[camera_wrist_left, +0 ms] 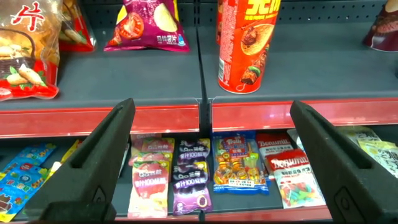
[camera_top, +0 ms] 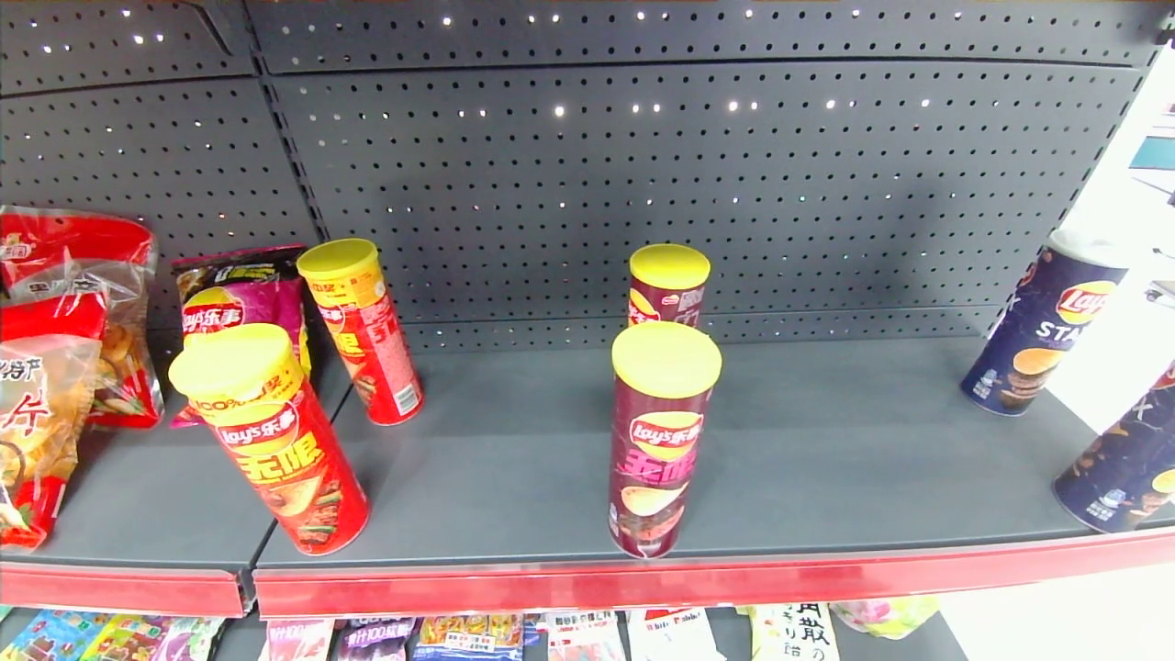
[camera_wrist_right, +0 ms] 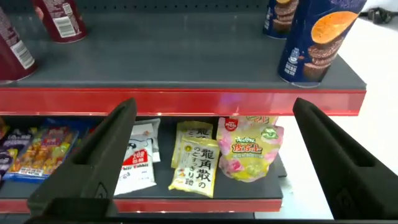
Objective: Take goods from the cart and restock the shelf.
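Both end effectors sit low in front of the shelf (camera_top: 826, 459), down by its red front lip. The left end effector (camera_wrist_left: 211, 104) has its fingers spread wide with nothing between them. The right end effector (camera_wrist_right: 214, 102) is the same, wide open and holding nothing.

In the head view, the front maroon can (camera_top: 661, 441) stands upright mid-shelf near the front edge. The back maroon can (camera_top: 667, 286) is at its 12 o'clock, close to the pegboard (camera_top: 643, 184) and apart from it. Well off at 9 o'clock is the front red can (camera_top: 275, 441), with the back red can (camera_top: 363, 330) around 1 o'clock from that one. The two blue cans (camera_top: 1042, 326) are way over at 3 o'clock at the shelf's end, one behind the other. The chip bags (camera_top: 64, 349) are piled at the far 9 o'clock end.

From the left end effector, the front red can is at roughly 12 o'clock, up on the shelf past the fingertips and not touching. From the right end effector, the blue cans are at about 1 o'clock and the maroon cans at about 10 o'clock, all higher up and apart from the fingers.

The lower shelf (camera_wrist_left: 249, 211), below the red lip, is full of candy packs (camera_wrist_left: 186, 180), and they show between both sets of open fingers.
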### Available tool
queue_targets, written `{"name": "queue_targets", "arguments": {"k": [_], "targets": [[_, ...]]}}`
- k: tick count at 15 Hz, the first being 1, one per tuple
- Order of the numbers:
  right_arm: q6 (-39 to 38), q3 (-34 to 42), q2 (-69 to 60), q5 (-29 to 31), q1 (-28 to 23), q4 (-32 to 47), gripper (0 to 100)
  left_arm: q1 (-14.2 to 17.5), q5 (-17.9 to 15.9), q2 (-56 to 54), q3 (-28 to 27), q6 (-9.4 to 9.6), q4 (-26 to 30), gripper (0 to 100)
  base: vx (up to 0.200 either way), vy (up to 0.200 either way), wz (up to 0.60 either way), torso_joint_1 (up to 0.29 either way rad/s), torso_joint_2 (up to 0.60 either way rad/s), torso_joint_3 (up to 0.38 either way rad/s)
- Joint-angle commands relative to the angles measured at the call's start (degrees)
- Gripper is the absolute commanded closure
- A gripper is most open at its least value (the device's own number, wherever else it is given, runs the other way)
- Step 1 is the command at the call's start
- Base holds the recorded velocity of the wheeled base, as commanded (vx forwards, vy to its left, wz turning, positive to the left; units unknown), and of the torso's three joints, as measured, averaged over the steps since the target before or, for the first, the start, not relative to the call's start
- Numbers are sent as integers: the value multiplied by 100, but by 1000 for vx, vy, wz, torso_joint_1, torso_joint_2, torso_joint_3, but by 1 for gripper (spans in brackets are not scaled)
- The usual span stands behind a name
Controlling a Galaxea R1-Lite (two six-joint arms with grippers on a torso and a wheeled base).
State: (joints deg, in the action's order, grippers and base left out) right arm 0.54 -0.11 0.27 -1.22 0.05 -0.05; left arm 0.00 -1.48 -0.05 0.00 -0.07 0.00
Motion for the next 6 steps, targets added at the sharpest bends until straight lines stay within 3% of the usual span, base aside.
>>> {"name": "queue_targets", "arguments": {"k": [1,6], "targets": [[-27,11,-27,8,4,5,0,0,-2,5,0,-1,0,0,0,0,0,0,0,0],[-27,11,-27,16,4,5,0,0,-2,5,0,-1,0,0,0,0,0,0,0,0]]}}
